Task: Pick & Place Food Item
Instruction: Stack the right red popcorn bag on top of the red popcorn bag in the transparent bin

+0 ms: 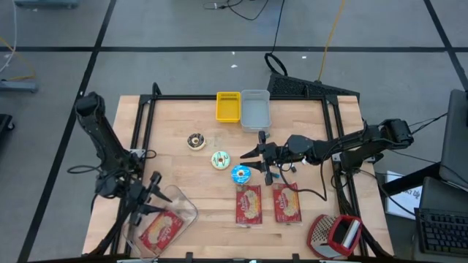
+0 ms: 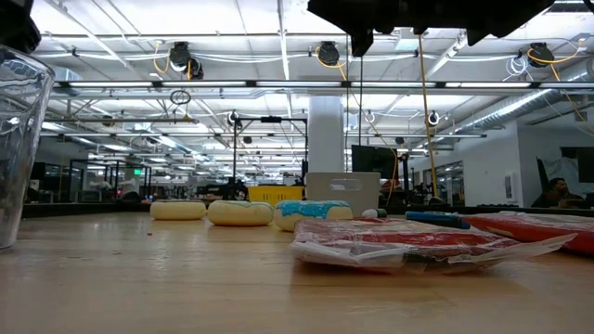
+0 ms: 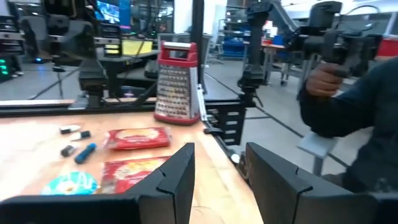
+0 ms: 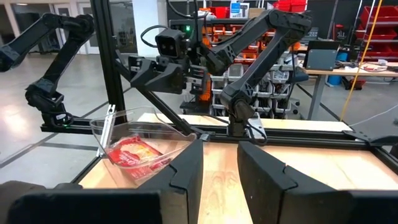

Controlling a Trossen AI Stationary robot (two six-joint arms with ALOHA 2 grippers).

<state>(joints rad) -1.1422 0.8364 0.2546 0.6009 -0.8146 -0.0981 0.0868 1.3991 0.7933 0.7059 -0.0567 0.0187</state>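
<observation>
Table, high view. The left gripper (image 1: 154, 199) sits at lower left, just beside the rim of a clear container (image 1: 178, 207). Its fingers (image 3: 179, 175) stand apart with nothing between them in the left wrist view. One red food packet (image 1: 161, 229) lies inside that container.

The right gripper (image 1: 252, 155) hangs mid-table, above and between the doughnuts and the packets. It is narrowly parted and pinches nothing.

Count:
- Red packets: 3. One is in the container, and two lie flat side by side at lower centre (image 1: 248, 204), (image 1: 287, 202).
- Doughnuts: 3, in a diagonal line: chocolate (image 1: 195, 141), green-white (image 1: 221, 159) and blue (image 1: 240, 174).
- Bins: 2. Yellow (image 1: 228, 107) and grey (image 1: 254, 109) touch at top centre.
- Box grater (image 1: 335, 235): 1, with a red handle, at the lower right corner.

A blue marker (image 3: 85, 152) lies near the packets. Print on the packets is too small to read.

A person's hand (image 3: 323, 79) and dark sleeve show at the right of the left wrist view, off the table.
</observation>
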